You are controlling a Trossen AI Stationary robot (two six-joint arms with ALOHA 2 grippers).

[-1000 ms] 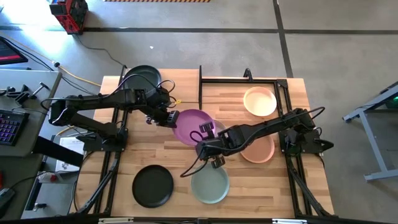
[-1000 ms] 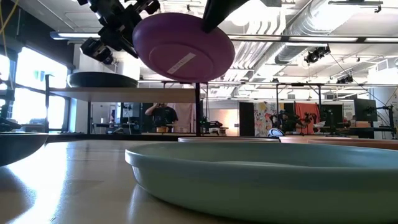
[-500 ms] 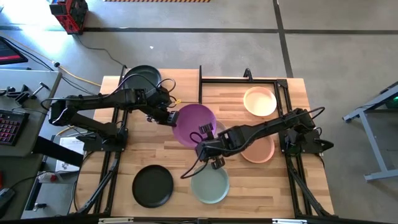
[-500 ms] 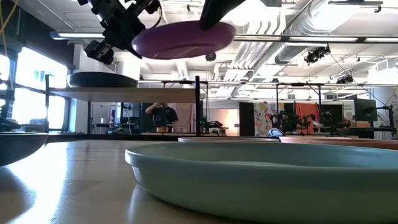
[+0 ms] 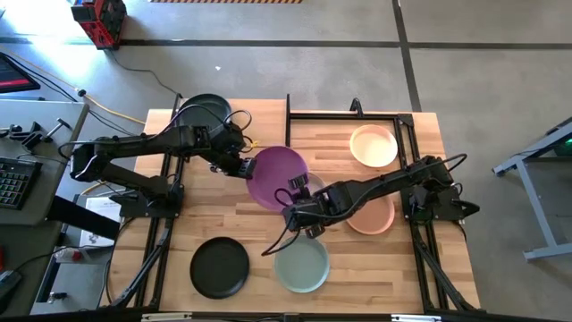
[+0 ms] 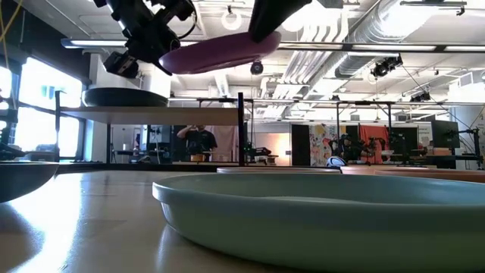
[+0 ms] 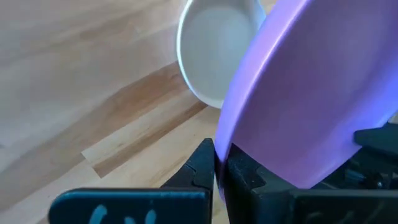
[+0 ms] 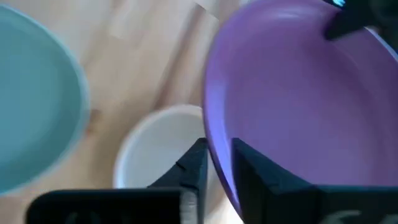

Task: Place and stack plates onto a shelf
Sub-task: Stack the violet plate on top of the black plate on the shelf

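Observation:
A purple plate (image 5: 278, 175) hangs in the air over the table's middle, nearly level, its right side a little higher in the low view (image 6: 220, 51). My left gripper (image 5: 245, 168) is shut on its left rim. My right gripper (image 5: 298, 193) is at its near right rim, open, one finger on each side of the rim (image 8: 217, 167). A black plate (image 6: 125, 97) rests on the shelf (image 6: 174, 115) at the far left. Below the purple plate a white plate (image 7: 214, 56) lies on the table. My left gripper pinches the purple plate's rim (image 7: 225, 144) between its two fingers, one above and one below. The fingers come from the table's left, slanting down. The plate is clear of the table, nearly level. My right gripper straddles the rim (image 8: 214, 149); whether its fingers touch it I cannot tell.
On the table lie a sage green plate (image 5: 301, 266) and a black plate (image 5: 220, 266) near the front, a terracotta plate (image 5: 374, 215) at the right and a cream plate (image 5: 373, 146) at the far right. Black upright bars (image 6: 241, 129) edge the shelf.
My left gripper has shut on the purple plate's left rim. The plate was steeply tipped, its underside toward the near edge. It has swung up to nearly level while staying at the same height over the table's middle.

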